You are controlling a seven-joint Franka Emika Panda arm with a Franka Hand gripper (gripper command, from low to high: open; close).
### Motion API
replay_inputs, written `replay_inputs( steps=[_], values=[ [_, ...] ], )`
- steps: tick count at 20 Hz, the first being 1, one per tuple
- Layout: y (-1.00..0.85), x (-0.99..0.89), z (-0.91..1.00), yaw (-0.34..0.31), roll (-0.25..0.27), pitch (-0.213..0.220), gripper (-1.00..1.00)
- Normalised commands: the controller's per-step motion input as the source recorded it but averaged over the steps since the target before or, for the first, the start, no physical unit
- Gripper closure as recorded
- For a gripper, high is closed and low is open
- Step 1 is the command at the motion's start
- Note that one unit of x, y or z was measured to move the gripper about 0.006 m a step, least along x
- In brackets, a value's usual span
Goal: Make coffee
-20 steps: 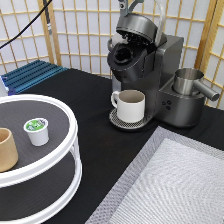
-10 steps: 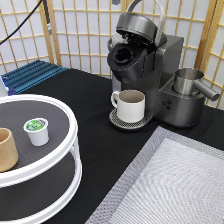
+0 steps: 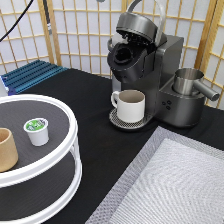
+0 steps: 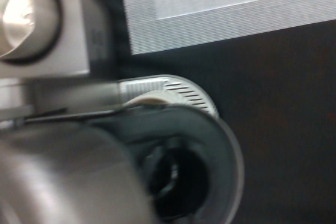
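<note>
The end effector does not appear in the exterior view, so whether its fingers are apart or together cannot be told; its wrist camera looks down close over the coffee machine (image 4: 112,165). That machine (image 3: 145,75) stands at the exterior view's top with its lid raised and a cream mug (image 3: 131,105) on its drip tray (image 3: 116,120). The coffee pod (image 3: 37,131) sits well apart at the exterior view's left, upright on the top tier of a round white stand (image 3: 70,150), beside a tan cup (image 3: 7,149), on the black desk (image 3: 95,100).
</note>
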Motion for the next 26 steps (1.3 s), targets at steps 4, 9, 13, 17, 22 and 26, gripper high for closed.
replay_inputs(
  steps=[4,9,13,17,22,26],
  values=[
    [-0.87,-0.06,-0.07,-0.08,0.0,0.0,-1.0],
    [-0.72,-0.09,-0.18,-0.135,0.0,0.0,-1.0],
    [-0.52,-0.29,-0.44,-0.19,-0.031,-0.035,-1.0],
    [-0.38,-0.39,-0.6,-0.218,-0.097,-0.101,-1.0],
    [-0.36,-0.29,-0.64,-0.233,-0.108,-0.142,-1.0],
    [-0.33,-0.18,-0.56,-0.252,-0.082,-0.176,-1.0]
  ],
)
